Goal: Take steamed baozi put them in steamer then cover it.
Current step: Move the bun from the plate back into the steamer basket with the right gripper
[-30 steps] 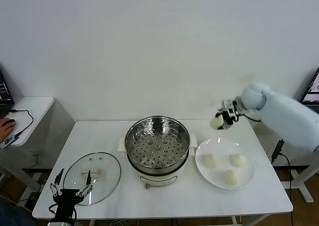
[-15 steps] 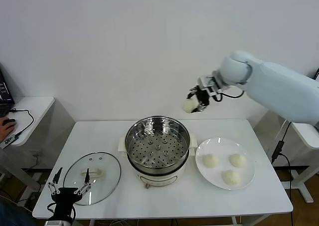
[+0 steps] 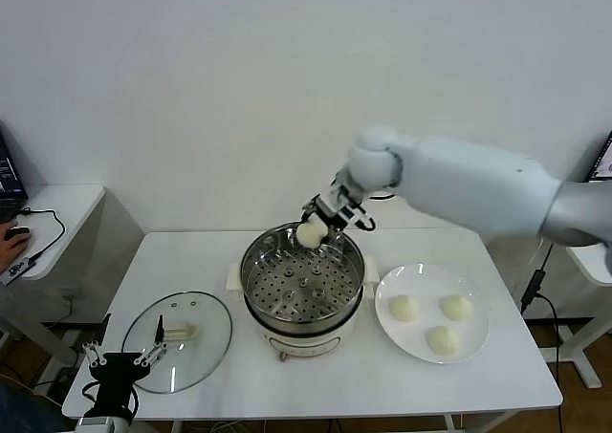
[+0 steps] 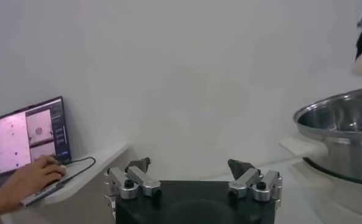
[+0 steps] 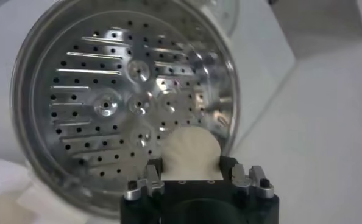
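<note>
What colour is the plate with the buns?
White; the plate shows best in the head view.

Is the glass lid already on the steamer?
No, the glass lid lies flat on the table, to the left of the open steamer.

We saw a shiny silver steamer point(image 3: 302, 285) whose tray was dotted with rows of small dark holes, sitting on a white base, and a pale cream baozi point(image 3: 310, 233) held in the black-and-silver right gripper point(image 3: 316, 230) above its far rim. Three more cream-white baozi point(image 3: 404, 308) lay on a plain white plate point(image 3: 473, 338) toward the white table's point(image 3: 478, 380) right edge. Near the left front corner we noted the clear glass cover point(image 3: 177, 340) with its silvery rim and cream handle, and beside it the black left gripper point(image 3: 118, 364) with silver fingers.
</note>
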You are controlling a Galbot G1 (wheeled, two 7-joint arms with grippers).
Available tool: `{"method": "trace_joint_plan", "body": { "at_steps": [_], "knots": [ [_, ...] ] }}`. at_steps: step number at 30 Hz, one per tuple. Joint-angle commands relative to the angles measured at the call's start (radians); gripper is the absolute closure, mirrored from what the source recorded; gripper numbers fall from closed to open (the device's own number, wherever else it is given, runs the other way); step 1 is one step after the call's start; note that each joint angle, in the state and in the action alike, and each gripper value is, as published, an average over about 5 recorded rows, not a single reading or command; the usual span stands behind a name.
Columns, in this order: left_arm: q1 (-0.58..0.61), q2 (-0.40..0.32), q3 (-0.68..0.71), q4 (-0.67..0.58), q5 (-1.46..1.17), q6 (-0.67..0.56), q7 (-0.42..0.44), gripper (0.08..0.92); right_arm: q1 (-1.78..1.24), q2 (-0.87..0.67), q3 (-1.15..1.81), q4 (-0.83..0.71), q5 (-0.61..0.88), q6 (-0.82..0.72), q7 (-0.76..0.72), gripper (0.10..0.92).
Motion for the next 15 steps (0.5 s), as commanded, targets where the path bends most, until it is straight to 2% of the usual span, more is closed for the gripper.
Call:
{"method": "trace_joint_plan", "body": {
  "at_steps": [1,15],
  "knots": [
    [-0.001,-0.001,-0.002,0.0,0.0,0.0,0.0,0.177,-0.092,0.068,-0.014,-0.085,-0.236,0.196,0.069,0.44],
    [0.003,-0.008,-0.006,-0.012,0.004,-0.003,-0.002,0.177,-0.174,0.101,0.065,-0.204,-0.394,0.275,0.121,0.431]
  ]
}}
